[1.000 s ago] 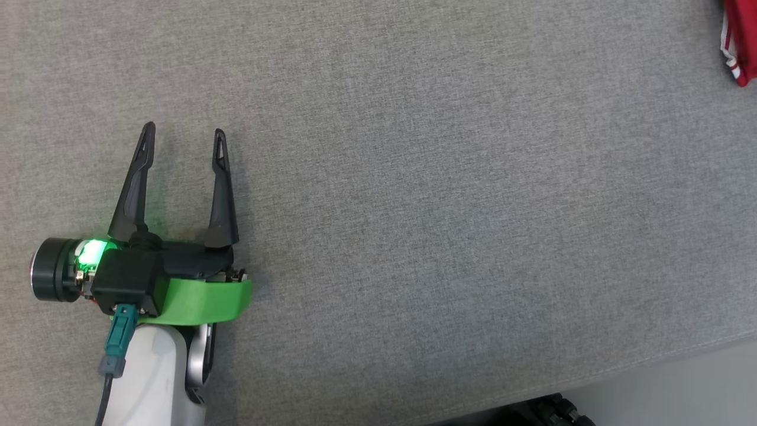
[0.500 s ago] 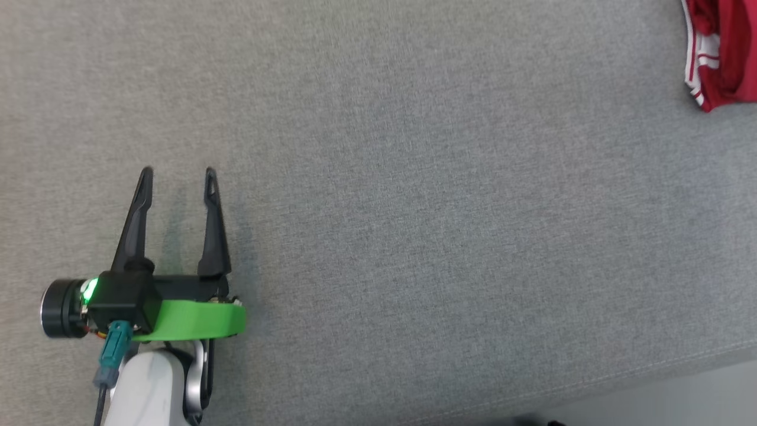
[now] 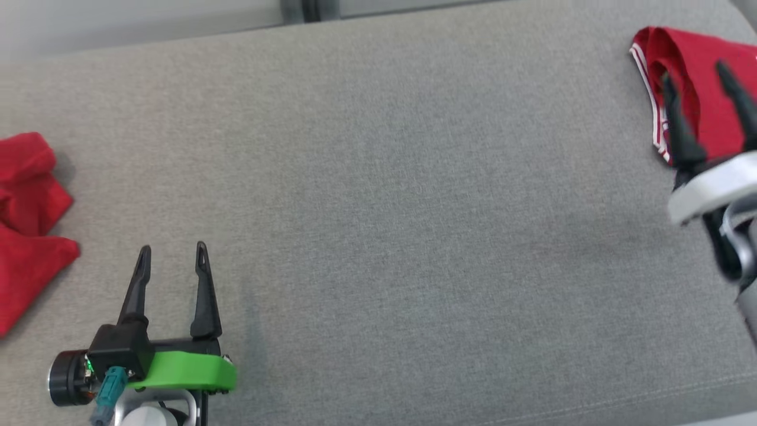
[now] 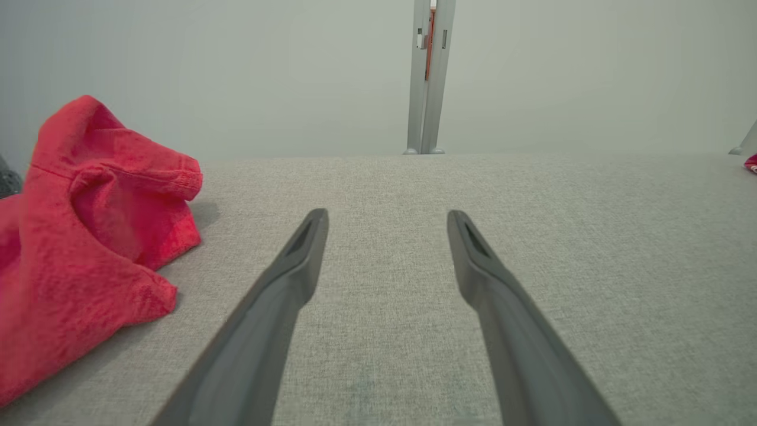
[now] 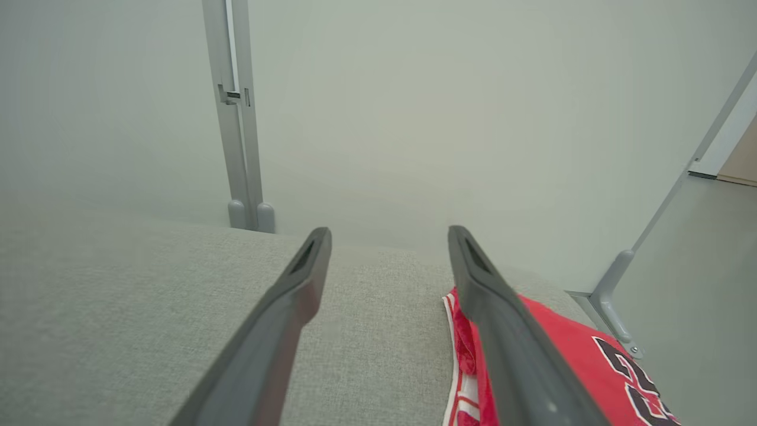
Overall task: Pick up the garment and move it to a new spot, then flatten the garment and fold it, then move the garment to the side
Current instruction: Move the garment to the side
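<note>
Two red garments lie on the grey cloth-covered surface (image 3: 384, 207). A crumpled plain red garment (image 3: 26, 236) (image 4: 89, 236) sits at the far left edge. My left gripper (image 3: 172, 248) (image 4: 387, 214) is open just to its right, low over the cloth, with nothing between its fingers. A red jersey (image 3: 695, 53) (image 5: 568, 349) with white trim and black numerals lies at the far right back corner. My right gripper (image 3: 695, 71) (image 5: 389, 231) hangs open above the jersey's near left part, holding nothing; whether it touches the jersey I cannot tell.
A pale wall panel with a grey metal post (image 4: 427, 77) (image 5: 236, 118) stands just behind the surface's back edge. Another angled post (image 5: 662, 219) runs past the right end. The surface's front edge crosses the head view's lower right corner.
The head camera has tilted up, so the whole picture slid down. The plain red garment, the back edge and my right gripper over the jersey have come into view.
</note>
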Tool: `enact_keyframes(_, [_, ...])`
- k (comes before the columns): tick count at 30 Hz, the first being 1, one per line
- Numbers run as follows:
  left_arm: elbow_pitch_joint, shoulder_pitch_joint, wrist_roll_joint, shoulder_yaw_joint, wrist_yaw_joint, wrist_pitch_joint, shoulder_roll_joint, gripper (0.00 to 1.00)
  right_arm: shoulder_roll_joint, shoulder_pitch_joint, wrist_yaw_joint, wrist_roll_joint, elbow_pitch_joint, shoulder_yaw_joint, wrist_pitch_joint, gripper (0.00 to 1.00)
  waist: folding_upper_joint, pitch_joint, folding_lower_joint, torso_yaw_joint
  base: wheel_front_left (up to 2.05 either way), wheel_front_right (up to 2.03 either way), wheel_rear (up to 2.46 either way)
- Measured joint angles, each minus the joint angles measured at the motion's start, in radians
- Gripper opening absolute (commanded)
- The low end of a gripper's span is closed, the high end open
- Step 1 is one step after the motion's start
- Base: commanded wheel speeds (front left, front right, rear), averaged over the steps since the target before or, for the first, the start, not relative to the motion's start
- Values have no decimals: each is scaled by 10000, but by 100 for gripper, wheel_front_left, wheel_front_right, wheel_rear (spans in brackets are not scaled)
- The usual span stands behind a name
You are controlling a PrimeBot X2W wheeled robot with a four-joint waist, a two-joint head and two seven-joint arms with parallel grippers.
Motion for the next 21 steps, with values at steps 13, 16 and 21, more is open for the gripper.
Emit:
enact_keyframes(13, [621, 498, -134, 240, -339, 0, -130, 100, 2061, 4171, 0, -353, -2203, -1390, 0, 100, 0, -1423, 0, 911, 0, 0, 0])
enact_keyframes(16, [719, 622, -134, 286, -389, 0, -138, 100, 2458, 4934, -2, -656, -2583, -1517, -2, 100, 0, -1669, 0, 1092, 0, 0, 0])
enact_keyframes(21, [849, 702, -132, 349, -466, 0, -151, 100, 2924, 5628, -2, -991, -2894, -1661, 0, 100, 0, -2020, 0, 1311, 0, 0, 0])
